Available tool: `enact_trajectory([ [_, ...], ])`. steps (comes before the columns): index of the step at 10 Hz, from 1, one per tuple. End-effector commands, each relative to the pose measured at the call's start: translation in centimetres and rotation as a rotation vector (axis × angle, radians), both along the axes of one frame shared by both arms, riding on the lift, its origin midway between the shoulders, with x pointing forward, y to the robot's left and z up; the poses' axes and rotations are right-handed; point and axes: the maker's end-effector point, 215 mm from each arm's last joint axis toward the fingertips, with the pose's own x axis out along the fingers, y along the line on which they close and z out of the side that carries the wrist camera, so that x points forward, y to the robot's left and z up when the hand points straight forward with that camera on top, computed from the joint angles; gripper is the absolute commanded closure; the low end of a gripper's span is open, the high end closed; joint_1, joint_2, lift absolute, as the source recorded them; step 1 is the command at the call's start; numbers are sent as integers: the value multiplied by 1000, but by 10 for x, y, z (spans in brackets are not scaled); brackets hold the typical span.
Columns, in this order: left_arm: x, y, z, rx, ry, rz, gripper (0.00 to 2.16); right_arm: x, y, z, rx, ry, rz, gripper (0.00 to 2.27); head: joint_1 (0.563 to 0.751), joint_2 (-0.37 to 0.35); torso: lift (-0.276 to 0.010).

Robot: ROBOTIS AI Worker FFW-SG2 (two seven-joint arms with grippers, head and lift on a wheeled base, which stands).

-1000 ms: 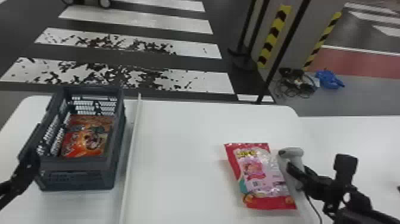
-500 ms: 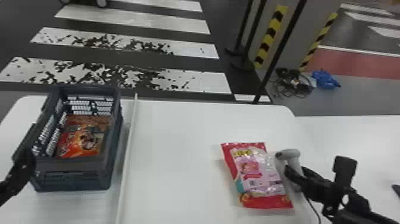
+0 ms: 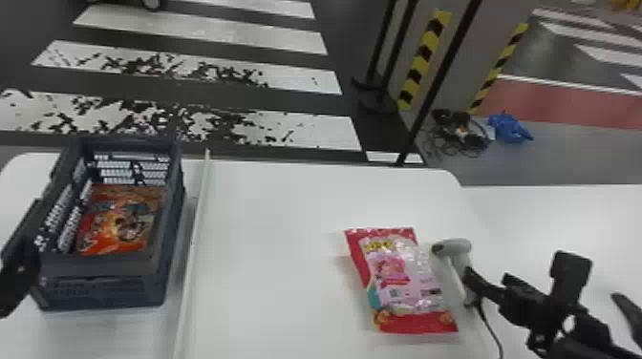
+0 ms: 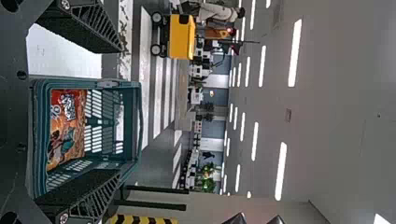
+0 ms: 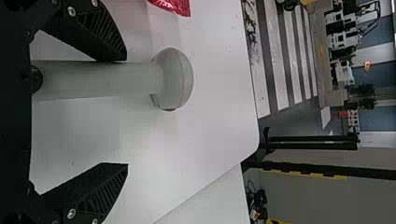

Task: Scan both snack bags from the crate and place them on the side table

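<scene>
Widely parted, right fingers (image 3: 483, 287) (near scanner (image 3: 459, 267))

Bold yellow lettering (image 3: 379, 245) tops the pink panel of a red-and-pink snack bag (image 3: 420, 321) on a white table (image 3: 282, 267), its words too blurred to spell out. Below it, a red banner (image 3: 395, 281) carries faint pale print, with a small black-and-white patch (image 3: 394, 292) beneath and a small dark label block (image 3: 430, 292) to one side. Inside the crate (image 3: 112, 265), an orange snack bag (image 3: 112, 242) bears pale lettering (image 4: 56, 111) beside a black-and-white emblem (image 4: 68, 107), likewise illegible. Behind, black-and-yellow hazard strips (image 3: 424, 62) mark the grey uprights, and white crosswalk bars (image 3: 305, 129) stripe the dark floor.
</scene>
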Motion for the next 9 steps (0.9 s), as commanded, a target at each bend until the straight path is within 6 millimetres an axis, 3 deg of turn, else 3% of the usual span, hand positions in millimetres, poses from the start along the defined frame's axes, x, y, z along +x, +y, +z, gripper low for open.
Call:
enact_trajectory([
  [1, 0, 0, 1, 1, -2, -1, 76, -15, 8, 8, 120, 1, -28, 117, 695, -268, -98],
  [5, 0, 0, 1, 4, 0, -3, 76, -46, 82, 38, 512, 28, 49, 120, 695, -216, -98],
  [6, 0, 0, 1, 4, 0, -3, 76, -45, 97, 42, 526, 34, 88, 120, 695, -193, -98],
  [9, 0, 2, -2, 3, 5, 0, 76, -38, 120, 26, 480, 105, 142, 120, 695, -146, -98],
])
